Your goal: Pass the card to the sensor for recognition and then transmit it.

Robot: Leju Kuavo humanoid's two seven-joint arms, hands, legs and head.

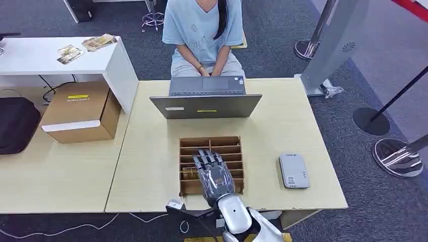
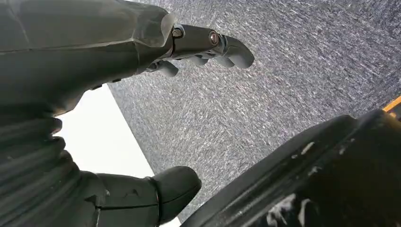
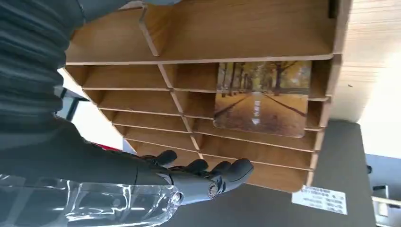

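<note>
A brown slotted card holder (image 1: 209,141) stands mid-table in front of me. One card (image 3: 262,99), printed with an autumn tree avenue, stands in a slot on its left side (image 1: 189,174). My right hand (image 1: 212,171) hovers over the holder with its fingers stretched forward and apart, holding nothing. In the right wrist view the fingertips (image 3: 236,169) are short of the card, not touching it. The grey flat sensor (image 1: 293,171) lies on the table right of the holder. My left hand (image 2: 118,52) hangs over grey carpet, empty, thumb apart from the fingers.
A grey laptop (image 1: 206,101) stands open behind the holder, with a seated person (image 1: 204,35) at it. At the left sit a cardboard box (image 1: 81,111) and a black bag (image 1: 15,123). Loose cards (image 1: 83,48) lie on a white table. Barrier posts (image 1: 398,156) stand right.
</note>
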